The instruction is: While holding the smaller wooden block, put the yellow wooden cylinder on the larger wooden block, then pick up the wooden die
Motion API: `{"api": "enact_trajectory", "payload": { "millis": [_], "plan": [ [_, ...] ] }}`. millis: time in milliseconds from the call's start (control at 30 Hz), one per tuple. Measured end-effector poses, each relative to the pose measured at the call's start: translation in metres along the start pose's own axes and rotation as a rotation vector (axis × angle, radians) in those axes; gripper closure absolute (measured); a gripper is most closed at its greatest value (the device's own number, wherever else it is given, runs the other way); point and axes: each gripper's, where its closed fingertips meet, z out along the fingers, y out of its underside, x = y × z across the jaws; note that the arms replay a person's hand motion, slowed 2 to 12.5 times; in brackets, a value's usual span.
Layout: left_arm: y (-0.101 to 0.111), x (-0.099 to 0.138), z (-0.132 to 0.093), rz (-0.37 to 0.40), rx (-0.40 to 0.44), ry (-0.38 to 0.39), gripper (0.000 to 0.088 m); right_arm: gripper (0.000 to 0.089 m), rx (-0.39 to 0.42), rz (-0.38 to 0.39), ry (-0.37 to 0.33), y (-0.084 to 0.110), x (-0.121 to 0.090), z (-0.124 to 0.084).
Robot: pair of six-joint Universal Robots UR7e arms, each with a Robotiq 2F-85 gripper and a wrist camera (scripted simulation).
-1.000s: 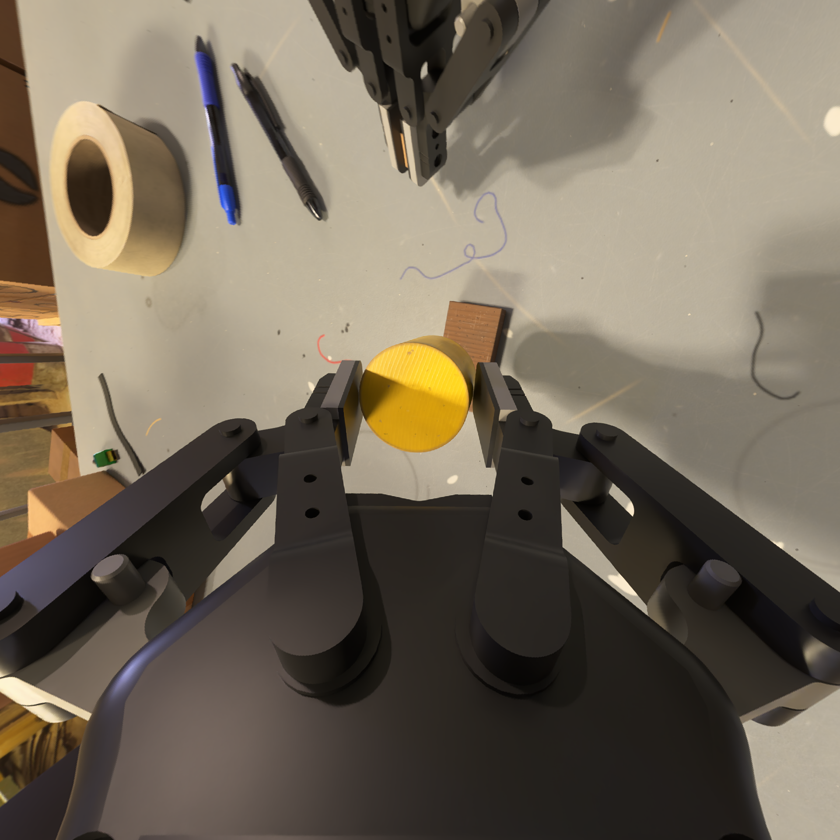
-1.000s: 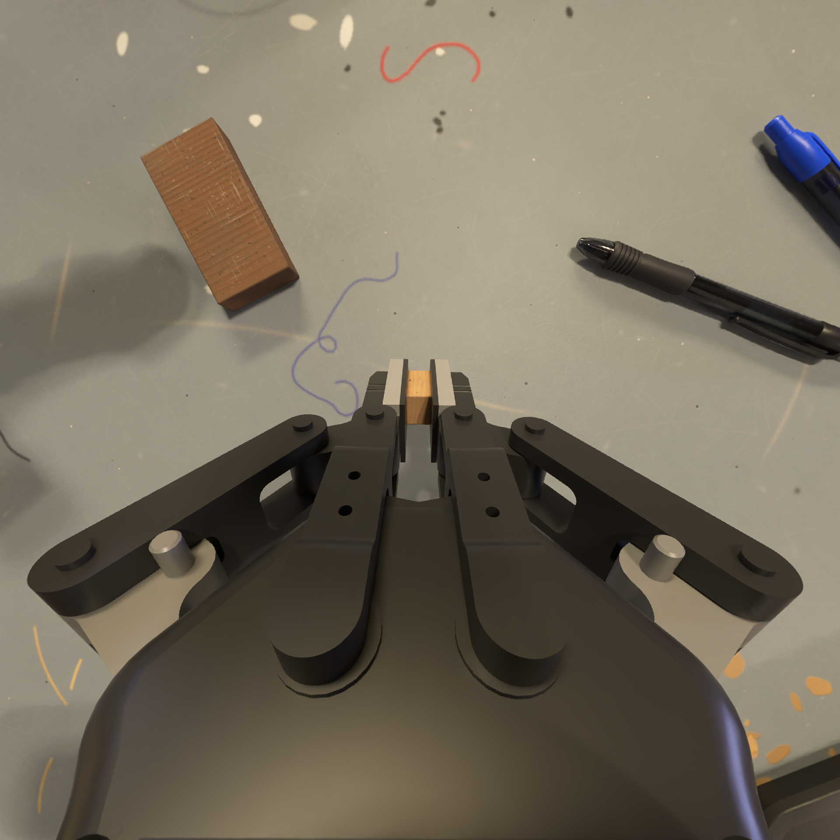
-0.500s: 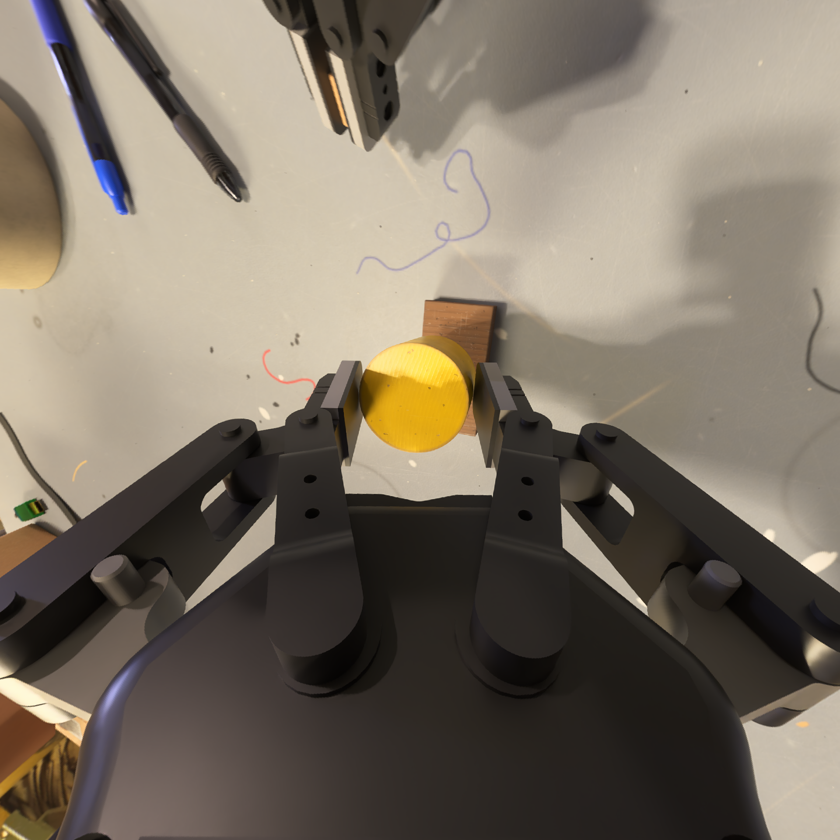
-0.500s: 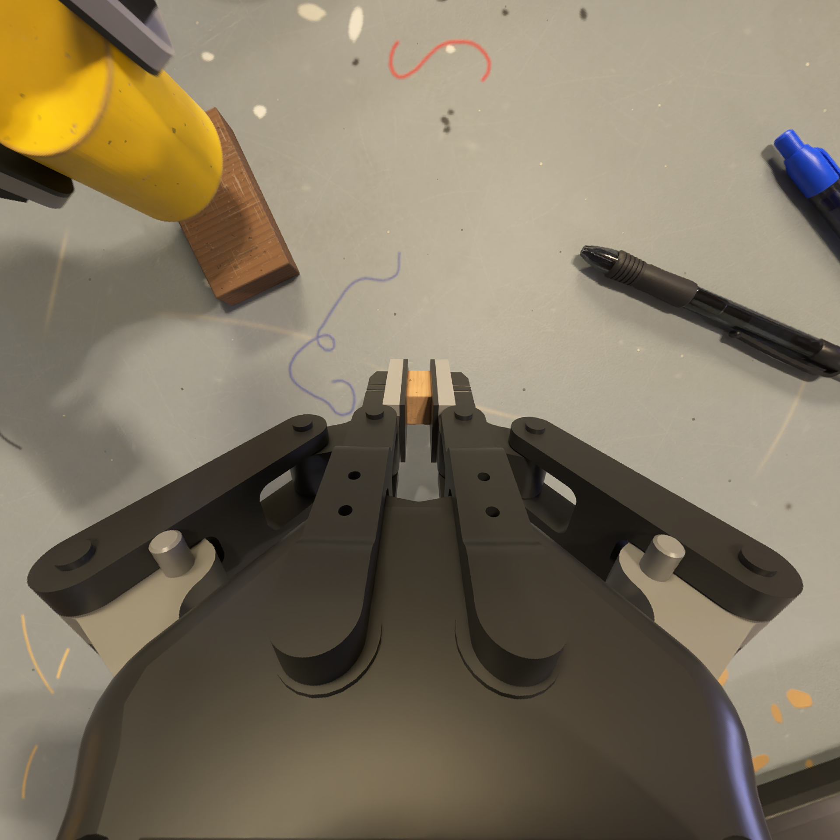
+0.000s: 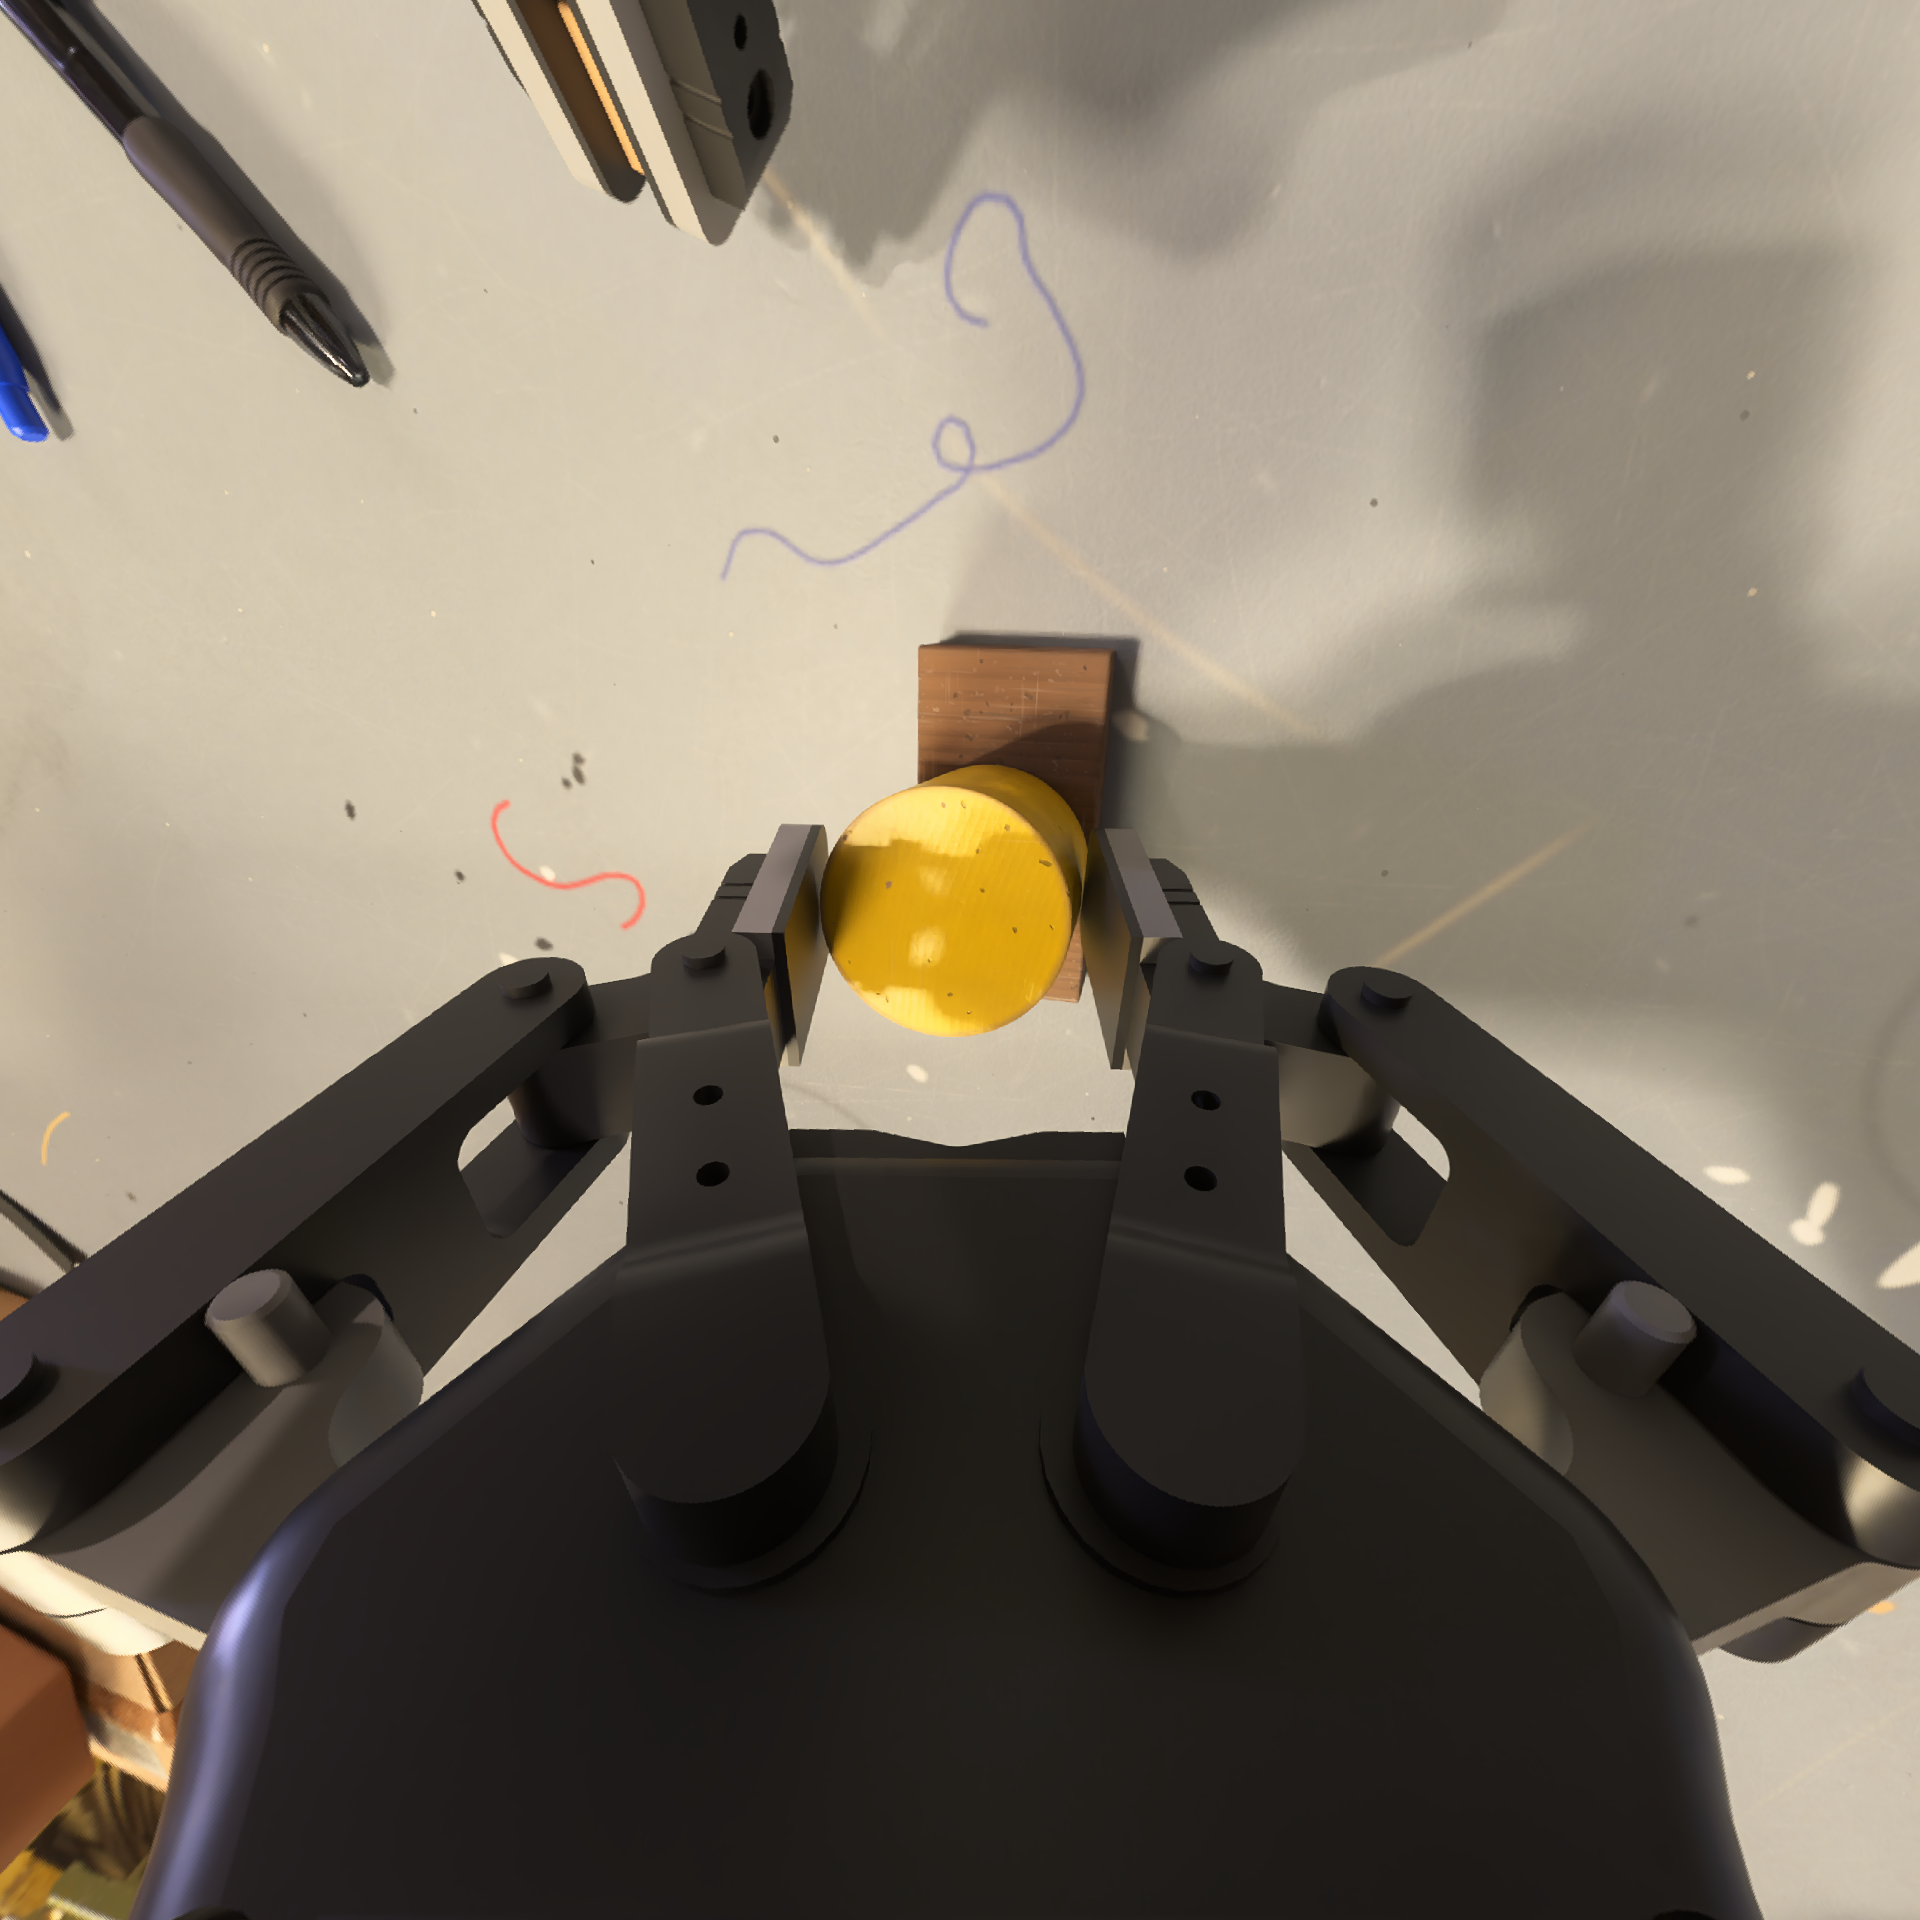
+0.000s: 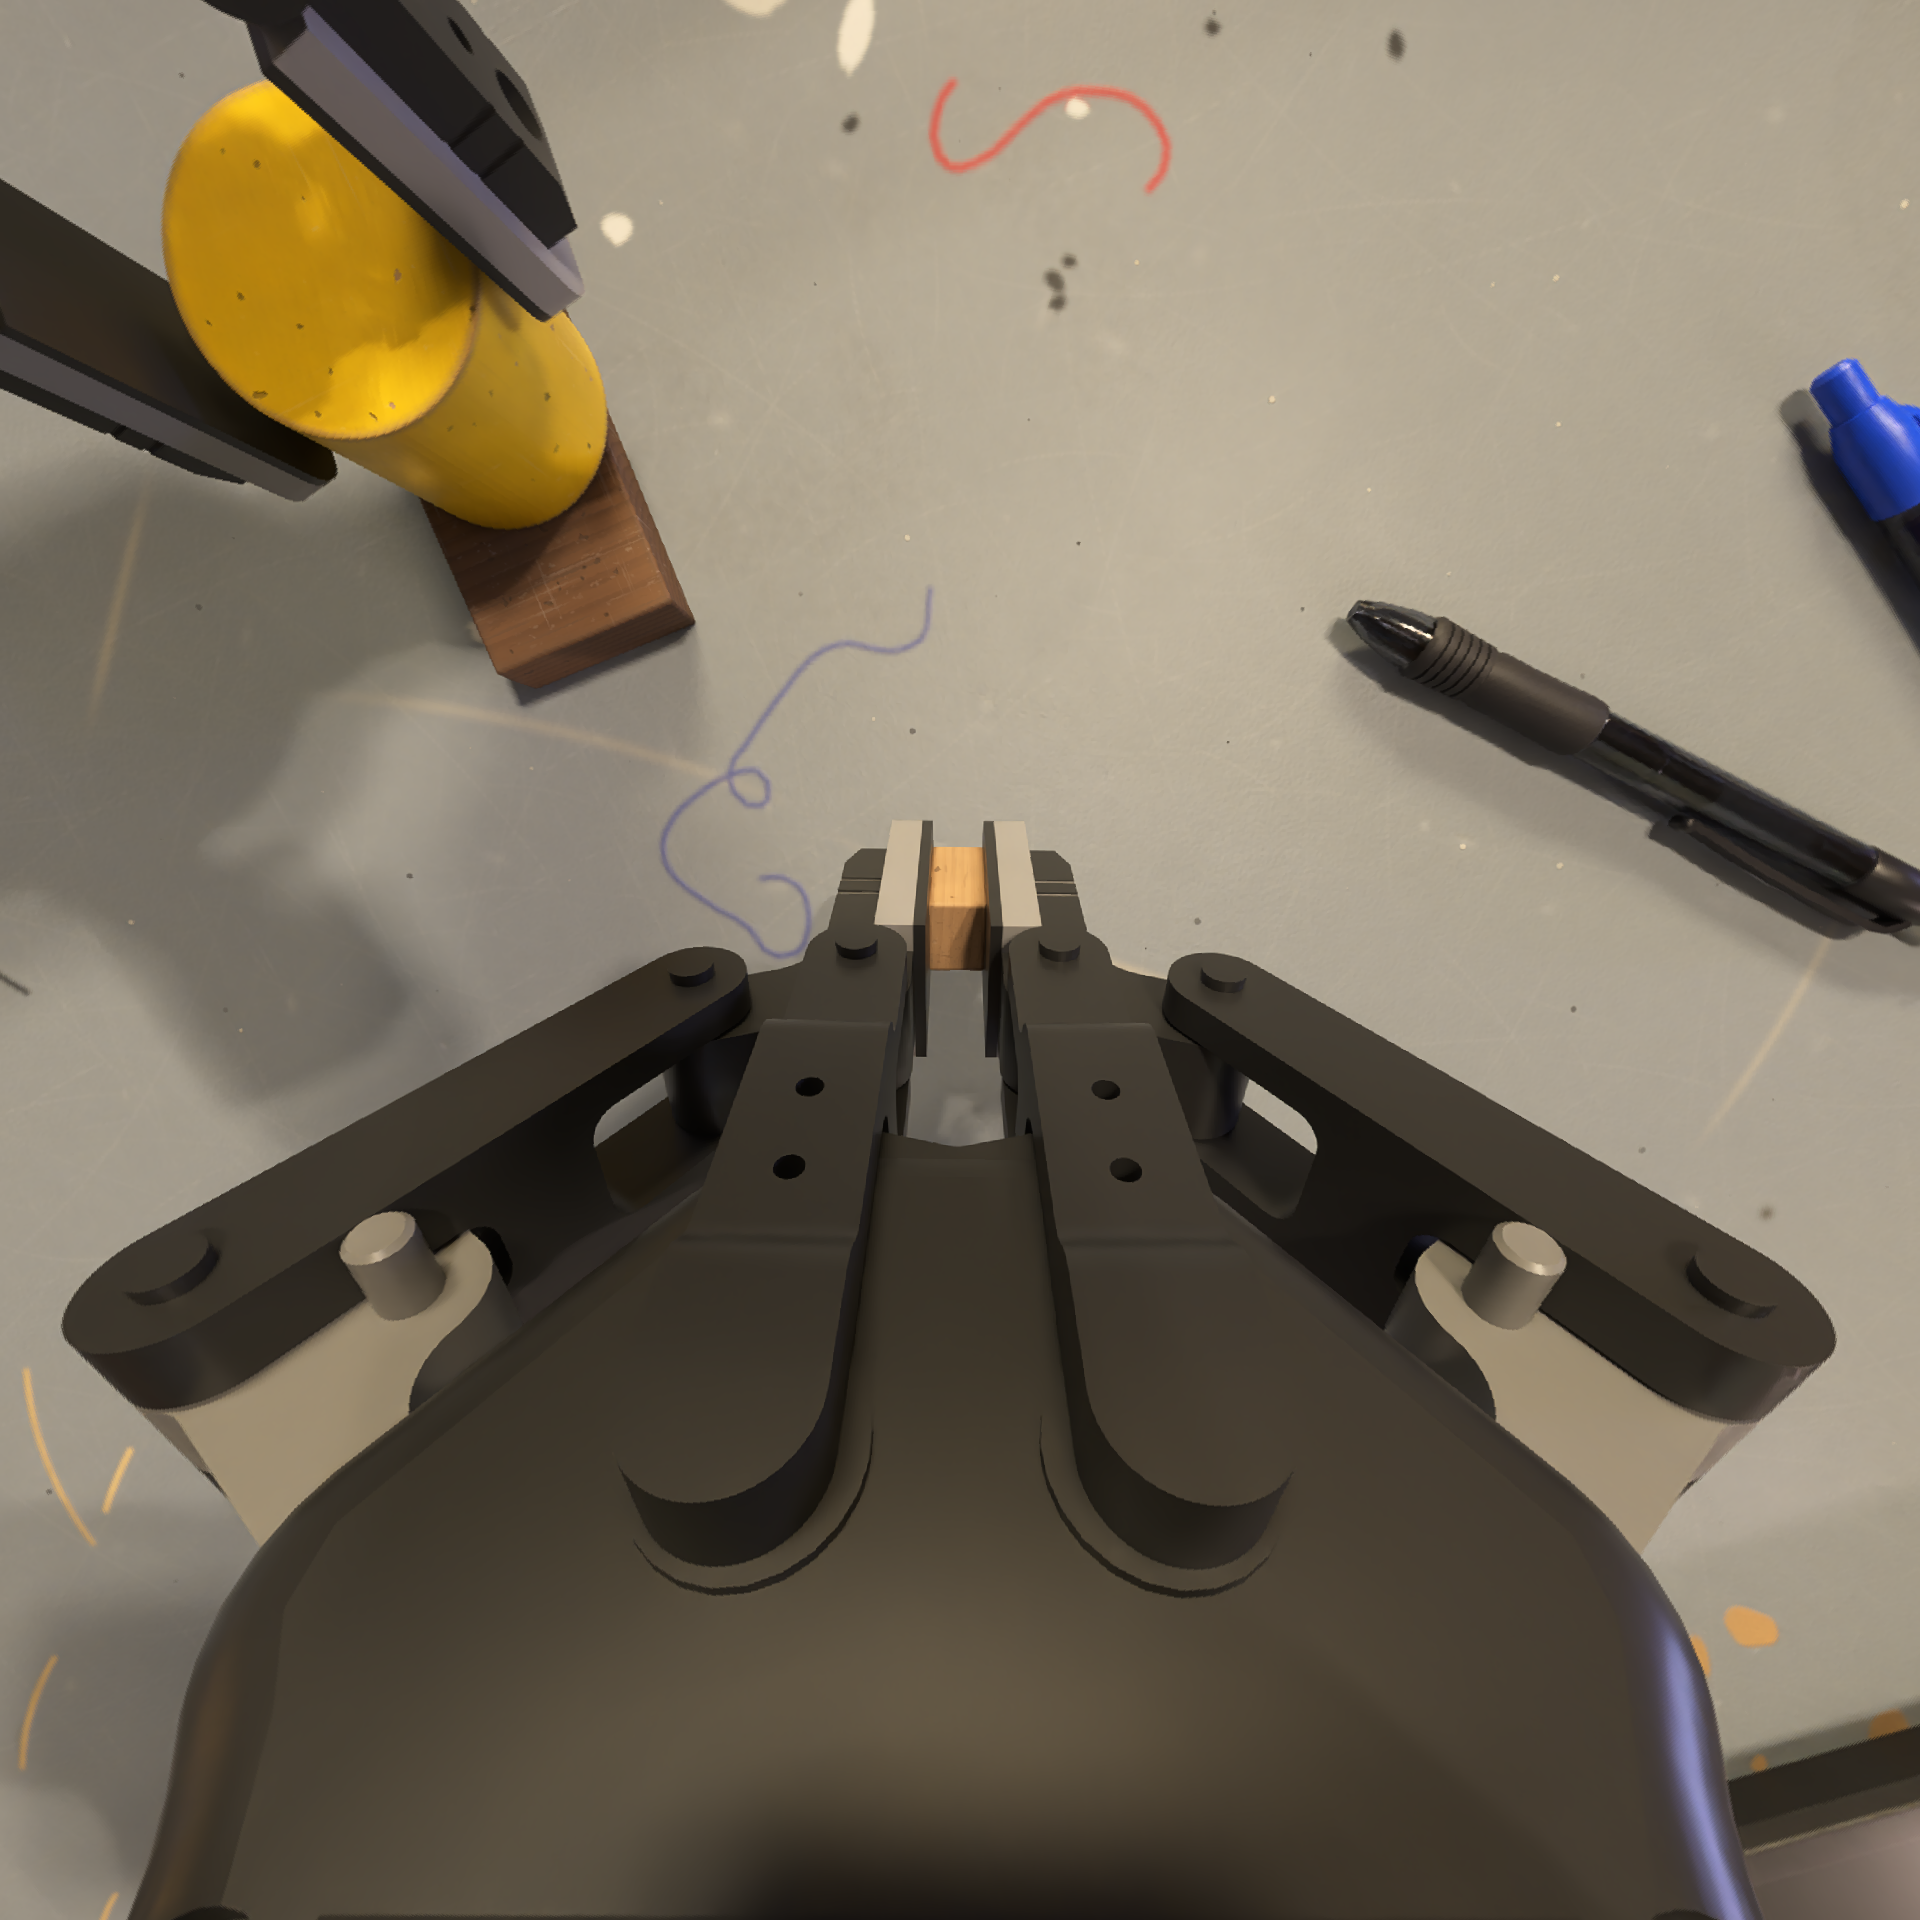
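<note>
Left wrist view, left to right. A blue pen (image 5: 16,400) shows only its tip at the left edge of the grey, paint-flecked tabletop (image 5: 1455,520); a black ballpoint pen (image 5: 223,234) lies just right of it, tip pointing toward the dark brown rectangular wooden block (image 5: 1013,696). A red thread (image 5: 566,868) lies left of that block and a blue-violet looped thread (image 5: 966,436) lies beyond it. The left gripper (image 5: 951,930) has its jaws clenched on the sides of the yellow wooden cylinder (image 5: 951,899), 1 flat end facing the camera. The cylinder stands over the near part of the dark brown block; this view does not show whether the 2 touch. The right gripper (image 5: 649,125) hangs beyond the block, at the top of the view.

Right wrist view, left to right. The yellow cylinder (image 6: 353,312), tilted, sits with its lower end against the top face of the dark brown block (image 6: 577,592), with 1 pad of the left gripper's jaws on either side of it. The blue-violet thread (image 6: 748,779) lies right of the block and the red thread (image 6: 1049,130) beyond it. The right gripper (image 6: 956,883) has its jaws clenched on a small light-tan wooden block (image 6: 956,904), held above the tabletop (image 6: 1143,468), well apart from the dark brown block. The black pen (image 6: 1631,769) and the blue pen (image 6: 1870,457) lie farthest right of the block.
</note>
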Motion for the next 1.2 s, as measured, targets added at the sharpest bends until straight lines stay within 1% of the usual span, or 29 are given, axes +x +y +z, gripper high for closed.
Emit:
{"api": "enact_trajectory", "payload": {
  "millis": [367,400,433,500,633,800,967,1100,1200],
  "plan": [
    [-0.004,0.001,0.002,0.000,0.033,0.051,0.0444,0.0809,-0.001,-0.006,-0.008,-0.001,0.000,0.001],
    [-0.004,0.002,0.002,-0.001,0.033,0.056,0.0405,0.0809,-0.001,-0.006,-0.007,-0.001,0.000,0.001],
    [-0.004,0.003,0.002,-0.001,0.032,0.063,0.0397,0.0809,-0.001,-0.006,-0.006,-0.001,0.000,0.001],
    [-0.004,0.005,0.002,-0.002,0.031,0.068,0.0346,0.0809,-0.001,-0.005,-0.005,-0.001,0.000,0.000],
    [-0.004,0.004,0.002,-0.012,0.026,0.060,0.0244,0.0809,0.000,-0.005,-0.004,-0.001,0.000,0.000],
    [-0.003,0.003,-0.001,-0.016,0.018,0.034,0.0202,0.0809,0.000,-0.006,-0.001,-0.001,0.000,0.000],
    [-0.003,0.001,-0.016,-0.020,0.043,-0.020,0.0200,0.0809,0.000,-0.004,0.002,0.000,0.000,0.000],
    [-0.004,0.003,-0.037,-0.035,0.093,-0.057,0.0234,0.0809,0.000,-0.004,0.002,0.000,0.000,0.000],
    [0.000,0.003,-0.056,-0.052,0.126,-0.096,0.0261,0.0809,-0.001,-0.006,0.000,0.001,0.000,0.000]
  ]
}}
